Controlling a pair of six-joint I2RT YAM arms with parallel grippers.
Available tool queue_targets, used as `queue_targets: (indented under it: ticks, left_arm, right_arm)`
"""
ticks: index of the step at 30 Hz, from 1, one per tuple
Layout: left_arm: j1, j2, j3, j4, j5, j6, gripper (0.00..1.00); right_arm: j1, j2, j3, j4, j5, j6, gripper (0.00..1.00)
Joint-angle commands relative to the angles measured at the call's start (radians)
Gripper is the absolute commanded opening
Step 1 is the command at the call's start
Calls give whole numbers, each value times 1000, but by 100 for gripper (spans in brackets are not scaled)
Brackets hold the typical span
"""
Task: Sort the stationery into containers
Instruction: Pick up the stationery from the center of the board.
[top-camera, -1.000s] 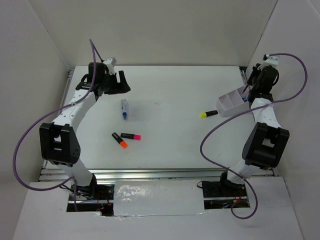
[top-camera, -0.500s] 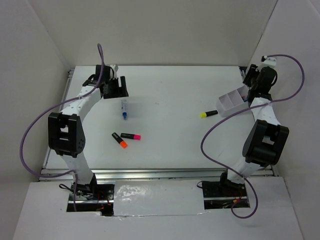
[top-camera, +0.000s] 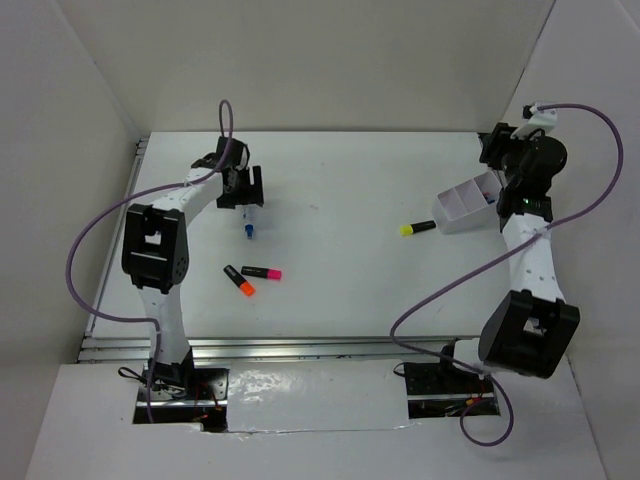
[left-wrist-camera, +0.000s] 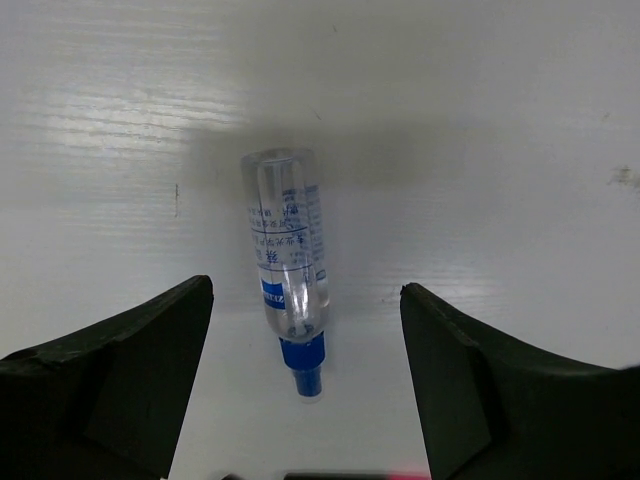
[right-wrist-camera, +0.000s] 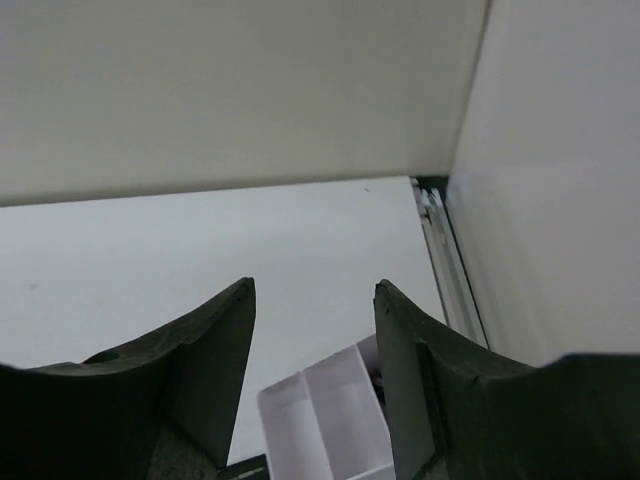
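A clear blue-capped bottle (top-camera: 248, 220) lies on the white table just in front of my left gripper (top-camera: 243, 190). In the left wrist view the bottle (left-wrist-camera: 288, 255) lies between the wide-open fingers of that gripper (left-wrist-camera: 305, 290), which do not touch it. A pink highlighter (top-camera: 262, 272) and an orange highlighter (top-camera: 238, 280) lie nearer the table's front. A yellow highlighter (top-camera: 418, 228) rests left of the white divided container (top-camera: 462, 205). My right gripper (top-camera: 497, 150) hangs open above the container's far end, its fingers empty (right-wrist-camera: 315, 287). The container (right-wrist-camera: 330, 420) shows below them.
Something thin and dark pokes out at the container's right end (top-camera: 491, 196). White walls close the table at the back and on both sides. A metal rail (right-wrist-camera: 445, 250) runs along the right edge, close to the container.
My left arm has swung right and come down over the clear bottle, jaws still wide. My right gripper has opened and lifted up and back from the container.
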Motion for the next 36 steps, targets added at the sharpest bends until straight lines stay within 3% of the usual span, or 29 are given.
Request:
queue_targets:
  ticks: [1,6,16,19,20,23,25,28,30,36]
  left_arm:
    - [-19,48,44,-11,-60,-47,88]
    - [-30,132,112,-36,-66,-69,85]
    - [-30,183,80,-31,-61,-93,73]
    - [-27,184,60,-27,-40,-84,59]
    - [-27,183,58,-28,-32,-84,49]
    - [-25,151,44,-31,21,-107,33]
    - [-28,102,3,-19,112,-142,26]
    - [-45,-3,-49,-11,257,-217,7]
    - [-64,-102,-131,31,392,-269,1]
    - [-114,-271,-379,249,756,-460,0]
  right_arm:
    - [28,-114,-55,-22,-120,-34,58]
    - [80,-254,-159,-51,-265,-135,59]
    - [212,-432,-242,-191,-499,-423,65]
    - [281,-466,-258,-255,-535,-531,65]
    - [298,-479,-259,-272,-542,-563,65]
    - [393,-505,-285,-334,-562,-692,65]
    - [444,-515,-305,-354,-552,-785,65]
    - [553,-525,-342,-340,-533,-887,66]
    - [645,-522,-361,-331,-524,-960,67]
    - [902,-446,-391,-418,-503,-1296,68]
